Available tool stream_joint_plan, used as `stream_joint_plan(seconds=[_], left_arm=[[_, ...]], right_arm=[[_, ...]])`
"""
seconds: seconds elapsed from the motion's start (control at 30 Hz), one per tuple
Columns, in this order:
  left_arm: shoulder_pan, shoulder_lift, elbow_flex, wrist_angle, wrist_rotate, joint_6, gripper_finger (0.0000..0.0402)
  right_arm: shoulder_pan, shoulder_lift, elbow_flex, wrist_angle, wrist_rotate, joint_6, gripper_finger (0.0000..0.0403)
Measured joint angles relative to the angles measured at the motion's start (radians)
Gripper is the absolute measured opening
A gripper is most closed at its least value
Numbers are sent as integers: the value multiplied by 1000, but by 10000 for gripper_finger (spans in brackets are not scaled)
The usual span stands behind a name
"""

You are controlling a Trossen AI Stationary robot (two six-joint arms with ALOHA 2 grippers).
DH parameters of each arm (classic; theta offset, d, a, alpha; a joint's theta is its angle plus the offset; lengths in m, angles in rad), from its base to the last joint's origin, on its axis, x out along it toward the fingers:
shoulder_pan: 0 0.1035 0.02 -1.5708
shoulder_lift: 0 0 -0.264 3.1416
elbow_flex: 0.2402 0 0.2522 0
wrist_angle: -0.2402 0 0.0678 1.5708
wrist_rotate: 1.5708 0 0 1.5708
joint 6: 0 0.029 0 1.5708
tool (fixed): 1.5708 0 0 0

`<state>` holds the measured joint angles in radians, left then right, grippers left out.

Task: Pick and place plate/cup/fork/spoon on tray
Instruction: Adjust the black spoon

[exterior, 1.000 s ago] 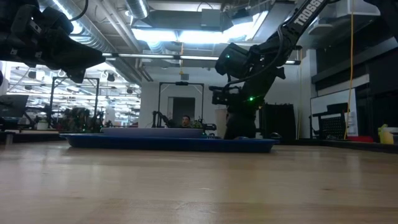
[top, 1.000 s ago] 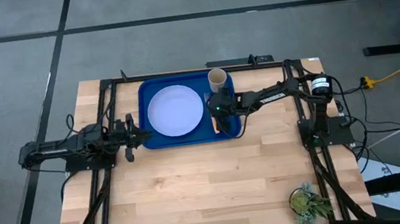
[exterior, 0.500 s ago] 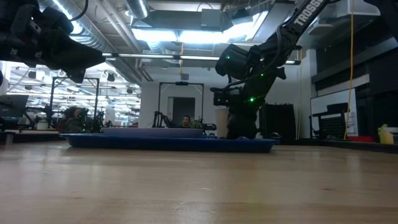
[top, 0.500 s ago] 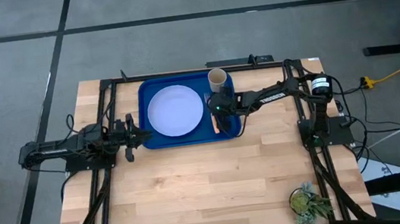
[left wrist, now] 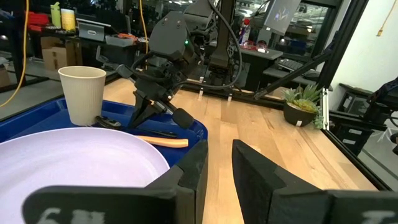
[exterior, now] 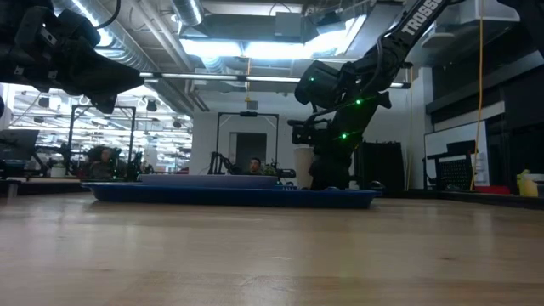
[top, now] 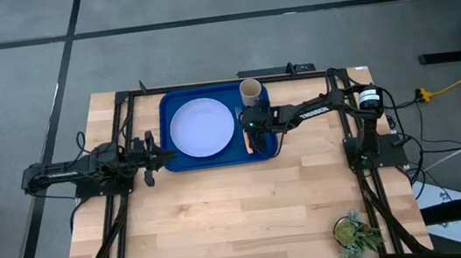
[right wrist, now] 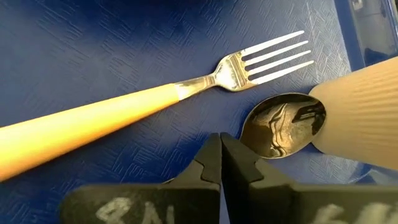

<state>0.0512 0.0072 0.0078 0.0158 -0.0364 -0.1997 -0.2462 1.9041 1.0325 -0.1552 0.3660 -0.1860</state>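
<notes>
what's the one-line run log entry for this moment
right gripper: shut, over spoon | fork, plate, cup: on tray | left gripper: waiting at tray edge

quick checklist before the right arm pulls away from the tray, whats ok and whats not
1. Plate lies flat on the tray: ok.
2. Cup stands upright on the tray: ok.
3. Fork lies flat on the tray floor, free of the right gripper: ok.
4. Spoon is on the tray, its bowl next to the cup; whether they touch: cannot tell.
5. Right jaws are shut together with nothing visible between them, right next to the spoon's bowl: ok.
6. Left gripper waits with jaws open at the tray's left edge, out of the right arm's way: ok.
</notes>
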Motion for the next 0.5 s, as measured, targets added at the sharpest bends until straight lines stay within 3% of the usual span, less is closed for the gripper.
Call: stream_joint_plan(seconds=[0.5], left_arm=[[0, 0, 0, 0, 0, 0, 65]], right_arm=[[0, 0, 0, -8, -24, 58, 1]])
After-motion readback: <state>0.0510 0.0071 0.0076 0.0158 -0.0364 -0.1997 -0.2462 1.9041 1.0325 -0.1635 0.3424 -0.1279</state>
